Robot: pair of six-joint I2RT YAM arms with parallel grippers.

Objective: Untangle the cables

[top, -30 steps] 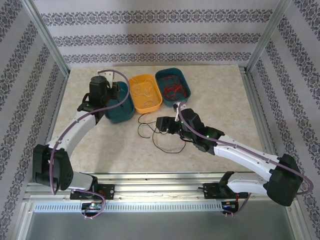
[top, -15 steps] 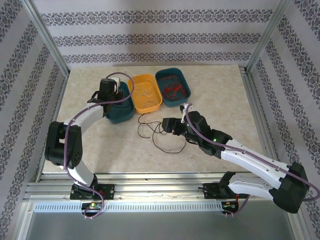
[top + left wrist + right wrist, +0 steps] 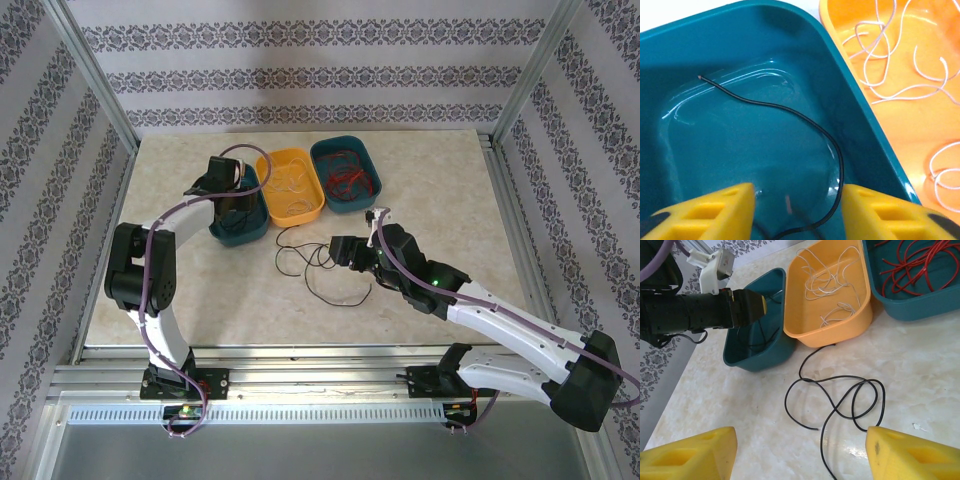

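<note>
Left teal tray [image 3: 715, 142]: black cable [image 3: 760, 103] contained, left gripper [image 3: 797, 191] parted inside. Orange tray [image 3: 892, 131]: white cables [image 3: 875, 45]. Right teal tray [image 3: 920, 307]: red cables [image 3: 920, 260]. Right gripper [image 3: 800, 440] parted.

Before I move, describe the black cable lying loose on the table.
Find the orange tray between two teal trays at the table's far side. Directly in front of it lies looping black cable, the only cable outside a tray.
</note>
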